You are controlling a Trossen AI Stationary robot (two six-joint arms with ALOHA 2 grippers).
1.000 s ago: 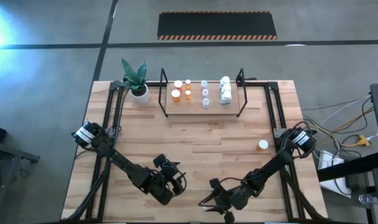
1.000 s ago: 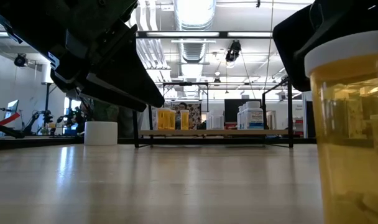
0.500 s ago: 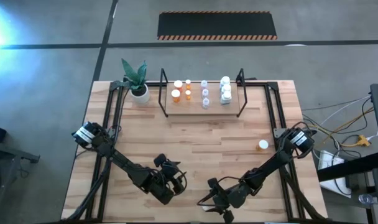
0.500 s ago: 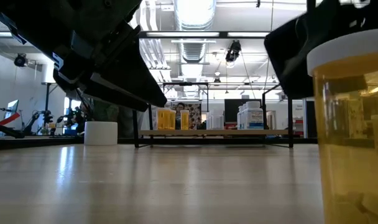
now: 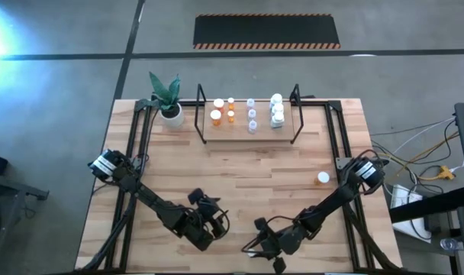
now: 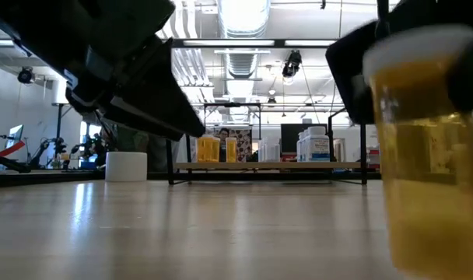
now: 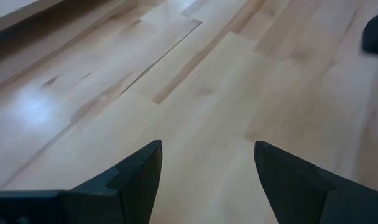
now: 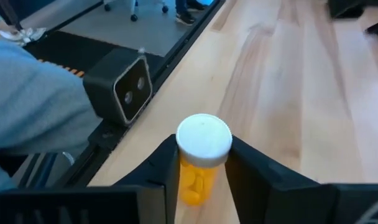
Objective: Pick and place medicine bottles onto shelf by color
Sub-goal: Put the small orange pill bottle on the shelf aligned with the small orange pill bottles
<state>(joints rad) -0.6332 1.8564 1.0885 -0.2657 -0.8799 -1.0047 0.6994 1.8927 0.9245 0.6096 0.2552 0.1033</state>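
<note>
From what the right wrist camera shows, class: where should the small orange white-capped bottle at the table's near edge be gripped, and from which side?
Grip the upright orange bottle with the white cap on its round body just below the cap, coming level from the side. The right end effector already brackets it there, one finger on each flank. The left end effector hangs open over bare wood.
</note>
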